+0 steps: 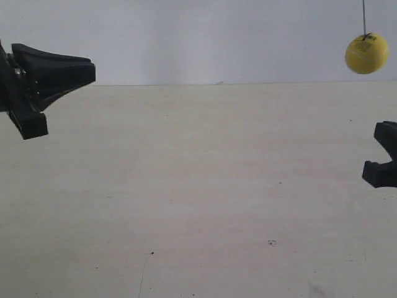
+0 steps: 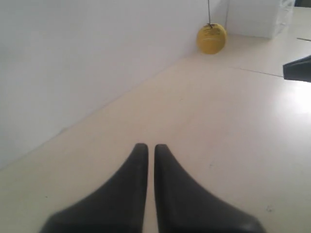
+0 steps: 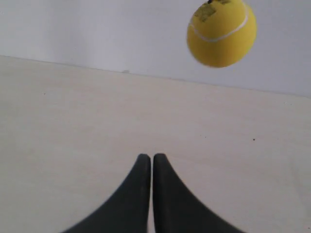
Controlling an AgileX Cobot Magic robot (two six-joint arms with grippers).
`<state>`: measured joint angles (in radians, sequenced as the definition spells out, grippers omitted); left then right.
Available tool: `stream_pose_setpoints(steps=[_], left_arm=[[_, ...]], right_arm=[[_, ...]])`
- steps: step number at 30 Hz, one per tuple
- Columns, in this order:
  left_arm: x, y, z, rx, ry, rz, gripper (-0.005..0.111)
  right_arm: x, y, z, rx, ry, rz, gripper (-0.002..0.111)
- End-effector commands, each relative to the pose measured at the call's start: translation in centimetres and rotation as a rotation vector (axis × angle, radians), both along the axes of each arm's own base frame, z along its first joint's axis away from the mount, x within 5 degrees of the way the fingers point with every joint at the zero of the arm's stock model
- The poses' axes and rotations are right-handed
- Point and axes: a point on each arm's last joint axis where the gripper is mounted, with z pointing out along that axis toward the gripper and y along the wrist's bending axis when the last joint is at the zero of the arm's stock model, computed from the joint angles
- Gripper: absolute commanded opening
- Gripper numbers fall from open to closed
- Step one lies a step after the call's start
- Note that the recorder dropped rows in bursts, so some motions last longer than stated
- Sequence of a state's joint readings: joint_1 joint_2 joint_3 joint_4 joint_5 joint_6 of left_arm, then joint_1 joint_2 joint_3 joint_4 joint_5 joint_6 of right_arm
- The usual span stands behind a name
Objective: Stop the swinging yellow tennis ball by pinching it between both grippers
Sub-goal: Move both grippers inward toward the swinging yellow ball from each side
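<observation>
Yellow tennis ball point(image 1: 366, 54) hung clear of the worktop point(image 1: 198, 198) on a thin black string point(image 1: 364, 15), at approx 2 o'clock in the exterior view, in front of the pale wall point(image 1: 186, 37). Left end effector point(image 2: 150, 146) sat at 9–10 o'clock in that view, well apart from the ball; its wrist cam showed the ball small and far off. Right end effector point(image 3: 151, 157) was at 3 o'clock, mostly cut off by the frame edge, below the ball and near it. The ball loomed large in its wrist cam, w/ white seam point(image 3: 218, 39) and dark print point(image 3: 206, 12) showing. Both were clenched on nothing, fingers point(image 2: 131, 189) drawn to a hairline slit. Neither touched the ball.

Handling, as a judgement: the ball looked light and not fragile. Its fuzzy felt should give good friction, and the shell would squash a bit rather than crack. Round and free on a string, it would likely skid or bounce off an off-centre touch. Best contact pts: opposite sides on its widest horizontal line, one closed tip at 3 and one at 9 o'clock on the ball, clear of where the string ties on at 12. Right tip prob needed to rise to ball height, though the crop made its exact height hard to judge
</observation>
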<state>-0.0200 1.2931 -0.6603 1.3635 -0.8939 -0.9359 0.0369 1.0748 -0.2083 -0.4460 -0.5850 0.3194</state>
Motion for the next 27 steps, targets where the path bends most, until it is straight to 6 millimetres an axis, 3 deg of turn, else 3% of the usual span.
stream_pose_setpoints(steps=[1, 5, 8, 22, 27], left_arm=[[1.6, -0.5, -1.7, 0.057, 0.036, -0.106, 0.005], [3.1, -0.6, -3.3, 0.082, 0.086, -0.125, 0.005], [4.4, -0.9, -4.1, 0.060, 0.099, -0.185, 0.005], [8.3, -1.3, -5.3, 0.076, 0.097, -0.265, 0.005], [8.9, -3.7, -6.8, 0.074, 0.112, -0.369, 0.005]], right_arm=[[0.7, 0.4, -0.5, -0.025, -0.012, 0.052, 0.000], [1.4, 0.8, -0.9, -0.041, -0.017, 0.104, 0.000], [2.9, 1.4, -1.2, -0.050, 0.020, 0.180, 0.000], [8.8, 2.6, -1.0, -0.064, -0.043, 0.301, 0.000], [10.2, 2.8, -1.5, -0.073, -0.038, 0.329, 0.000]])
